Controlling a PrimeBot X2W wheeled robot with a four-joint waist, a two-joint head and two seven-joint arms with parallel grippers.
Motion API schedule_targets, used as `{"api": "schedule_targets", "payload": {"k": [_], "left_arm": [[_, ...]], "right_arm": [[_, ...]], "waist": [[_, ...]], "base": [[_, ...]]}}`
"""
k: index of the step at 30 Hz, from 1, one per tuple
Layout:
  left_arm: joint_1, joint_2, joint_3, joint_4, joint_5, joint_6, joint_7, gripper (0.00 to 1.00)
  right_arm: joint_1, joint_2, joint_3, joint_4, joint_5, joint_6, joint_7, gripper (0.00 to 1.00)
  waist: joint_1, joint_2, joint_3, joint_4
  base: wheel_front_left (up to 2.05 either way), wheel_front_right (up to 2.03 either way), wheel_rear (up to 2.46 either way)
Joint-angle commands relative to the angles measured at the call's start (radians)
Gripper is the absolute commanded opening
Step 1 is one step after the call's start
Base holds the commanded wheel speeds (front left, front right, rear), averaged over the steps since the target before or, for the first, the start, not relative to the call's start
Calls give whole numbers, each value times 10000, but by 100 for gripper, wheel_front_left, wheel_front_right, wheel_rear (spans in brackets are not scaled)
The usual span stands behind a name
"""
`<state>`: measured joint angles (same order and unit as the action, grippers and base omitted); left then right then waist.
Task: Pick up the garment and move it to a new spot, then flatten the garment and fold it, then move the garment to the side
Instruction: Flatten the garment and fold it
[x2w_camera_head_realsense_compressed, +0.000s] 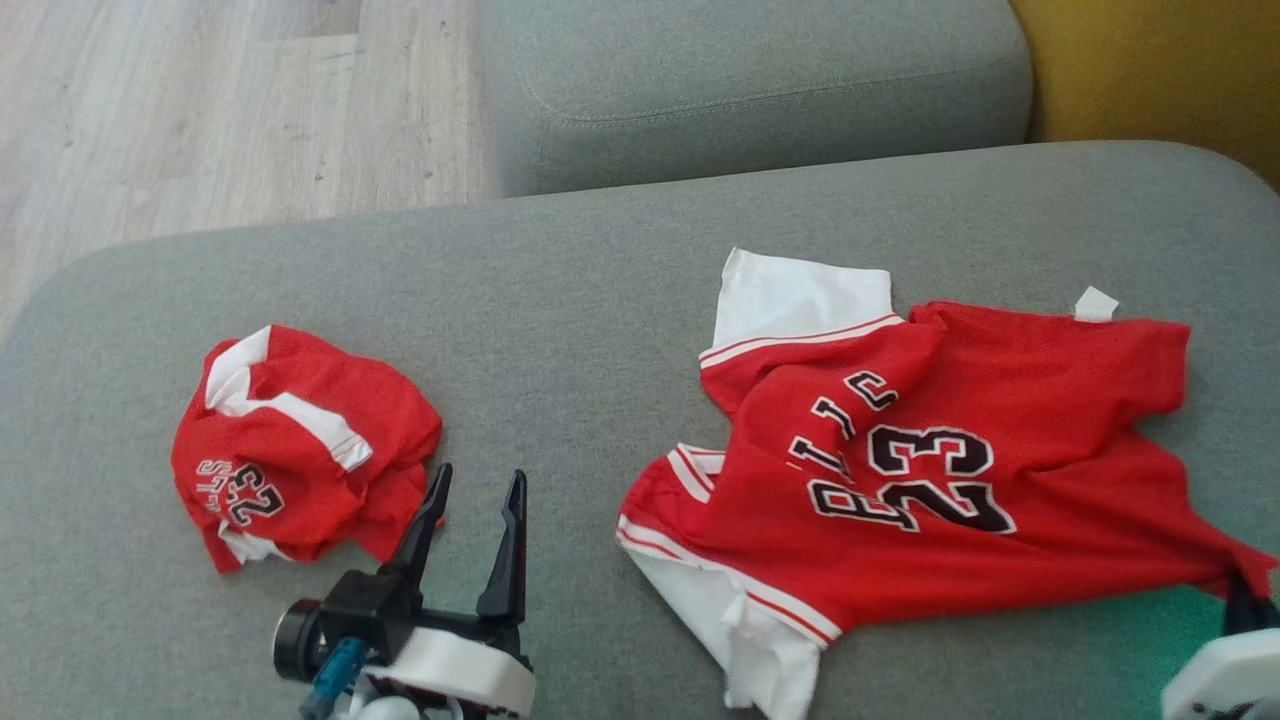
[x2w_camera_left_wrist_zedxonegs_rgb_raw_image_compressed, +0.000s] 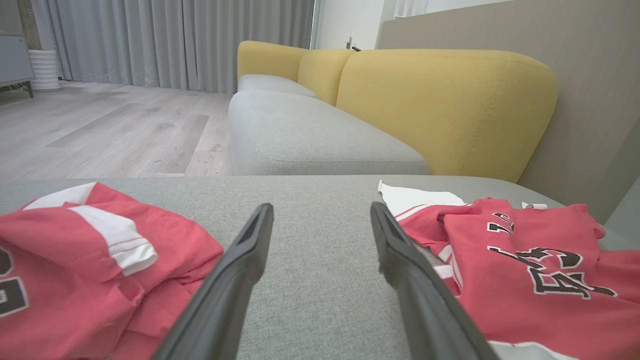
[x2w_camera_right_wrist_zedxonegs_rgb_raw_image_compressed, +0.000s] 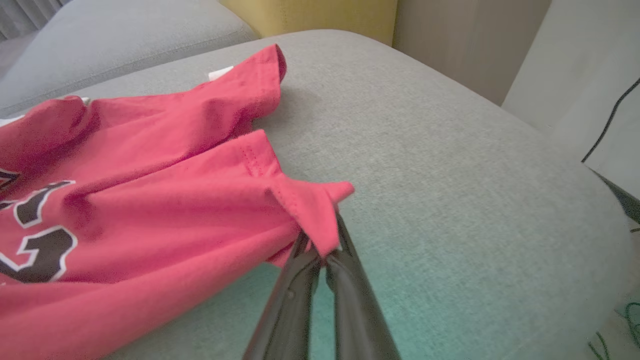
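Seeming limp and light, the jersey (x2w_camera_head_realsense_compressed: 950, 470) is pinched at its hem corner by the right gripper (x2w_camera_right_wrist_zedxonegs_rgb_raw_image_compressed: 324, 252); the left gripper (x2w_camera_head_realsense_compressed: 480, 480) is held open.

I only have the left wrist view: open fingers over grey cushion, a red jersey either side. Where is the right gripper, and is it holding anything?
Observer: The right gripper is shut on a hem corner of the spread jersey, at its near right end in the head view.
Operator: Is the corner pinched cleanly?
Observer: A small flap of cloth folds over the gripper's tip, and creases run toward it.
Operator: Any room past that corner?
Observer: Yes, bare cushion continues beyond it to a rounded edge.
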<state>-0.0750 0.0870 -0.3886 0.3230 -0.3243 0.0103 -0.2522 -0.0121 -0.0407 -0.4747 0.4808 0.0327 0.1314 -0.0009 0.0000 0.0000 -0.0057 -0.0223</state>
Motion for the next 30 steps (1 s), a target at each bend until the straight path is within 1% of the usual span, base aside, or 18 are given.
{"api": "schedule_targets", "payload": {"k": [1, 2, 3, 5, 7, 8, 9, 10, 11, 12, 15, 18, 22, 25, 27, 28, 30], "left_arm": [[-335, -20, 356, -309, 16, 62, -95, 100], [-348, -29, 361, -303, 18, 52, -95, 100], [-360, -38, 366, -294, 22, 44, -95, 100], [-377, -50, 377, -275, 29, 20, -95, 100], [-384, -59, 393, -260, 38, -2, -95, 100], [-388, -62, 396, -252, 46, -14, -95, 100], [-387, -69, 398, -225, 65, -36, -95, 100], [-386, -72, 403, -213, 74, -39, -95, 100], [-386, -72, 403, -213, 74, -39, -95, 100], [-380, -80, 417, -208, 88, -42, -95, 100], [-365, -91, 438, -214, 105, -46, -95, 100], [-349, -99, 435, -229, 132, -66, -95, 100], [-355, -104, 404, -224, 168, -92, -95, 100], [-426, -89, 372, -223, 208, -105, -95, 100], [-533, -82, 352, -232, 225, -124, -95, 100], [-596, -83, 349, -241, 227, -130, -95, 100], [-710, -87, 338, -251, 230, -140, -95, 100]], "right_arm": [[-138, -95, 68, -670, -114, -7, 296, 0], [-90, -95, -23, -928, -183, -7, 397, 27], [-88, -95, -91, -1205, -205, -7, 390, 100], [-117, -95, 56, -1686, -193, -7, 304, 100], [-242, -95, 481, -2151, 203, -7, -67, 100], [-264, -95, 819, -2361, 314, -7, -295, 100], [-276, -95, 1546, -2739, 729, -7, -759, 100], [-235, -95, 2021, -2939, 889, -7, -968, 100], [-235, -95, 2021, -2939, 889, -7, -968, 100], [-93, -95, 2900, -3271, 1127, -7, -1329, 100], [178, -95, 4144, -3560, 1407, -7, -1632, 100], [315, -95, 4912, -3583, 1399, -7, -1666, 100], [192, -95, 5310, -3555, 1431, -7, -1677, 100], [-184, -95, 5428, -3522, 1289, -7, -1491, 100], [-613, -95, 5270, -3362, 1190, -7, -1019, 100], [-892, -95, 5124, -3213, 1009, -7, -620, 100], [-1628, -95, 4956, -2902, 1044, -7, 112, 100]], "waist": [[0, 0, 11, 2], [0, 0, 12, 4], [0, 0, 15, 8], [0, 0, 11, 25], [0, 0, -1, 51], [0, 0, -10, 73], [0, 0, -54, 124], [0, 0, -74, 149], [0, 0, -74, 149], [0, 0, -106, 202], [0, 0, -117, 266], [0, 0, -83, 337], [0, 0, -27, 442], [0, 0, 132, 629], [0, 0, 300, 799], [0, 0, 403, 889], [0, 0, 639, 1080]], "base": [[0, 0, 0], [0, 0, 0], [0, 0, 0], [0, 0, 0], [0, 0, 0], [0, 0, 0], [0, 0, 0], [0, 0, 0], [0, 0, 0], [0, 0, 0], [0, 0, 0], [0, 0, 0], [0, 0, 0], [0, 0, 0], [0, 0, 0], [0, 0, 0], [0, 0, 0]]}}
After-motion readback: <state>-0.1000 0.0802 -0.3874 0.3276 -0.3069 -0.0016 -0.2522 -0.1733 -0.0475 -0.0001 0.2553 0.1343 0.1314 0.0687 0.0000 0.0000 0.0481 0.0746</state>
